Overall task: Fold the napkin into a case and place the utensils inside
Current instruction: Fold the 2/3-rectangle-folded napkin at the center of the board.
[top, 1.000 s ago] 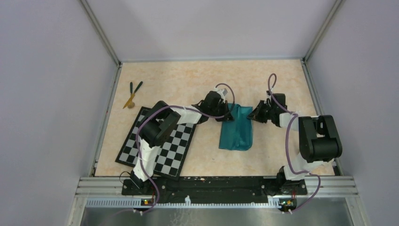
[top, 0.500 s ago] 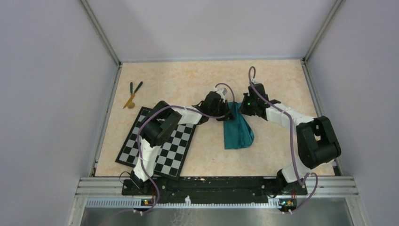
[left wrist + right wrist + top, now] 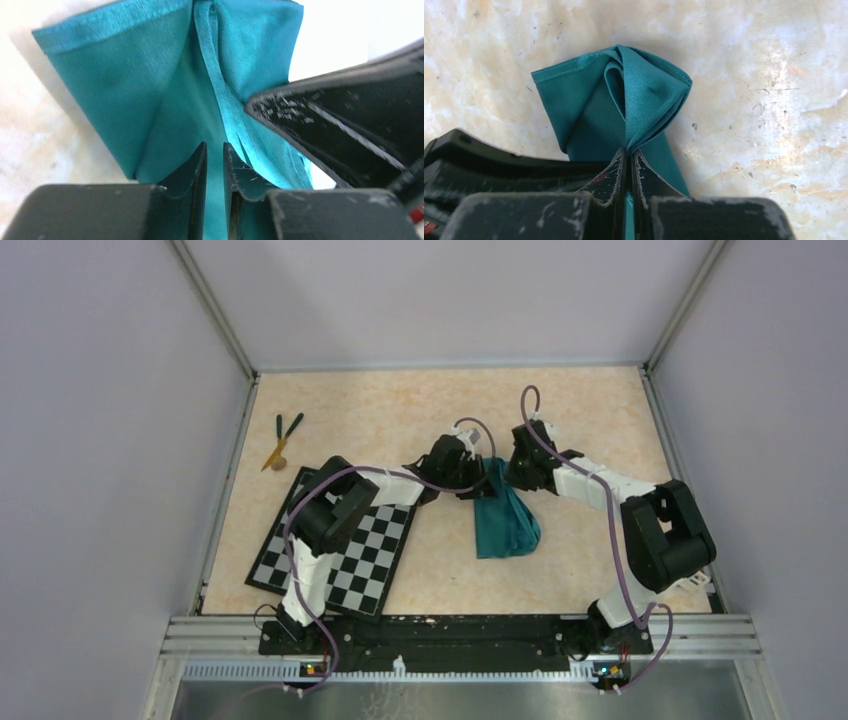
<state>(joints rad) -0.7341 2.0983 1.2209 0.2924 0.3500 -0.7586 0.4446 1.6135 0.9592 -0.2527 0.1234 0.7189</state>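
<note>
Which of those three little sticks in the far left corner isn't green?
The yellowish-tan stick, the one closest to the checkerboard; the two dark green sticks lie just beyond it.

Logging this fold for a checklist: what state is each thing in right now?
Teal-green cloth napkin: bunched, far edge pinched together, fold unfinished.
Left pincer: slightly open, letting go of the napkin.
Right pincer: shut on the napkin.
Slim stick utensils, two dark green, one tan: loose on the table, far left.
Black-and-white checkerboard mat: flat on the table.
</note>
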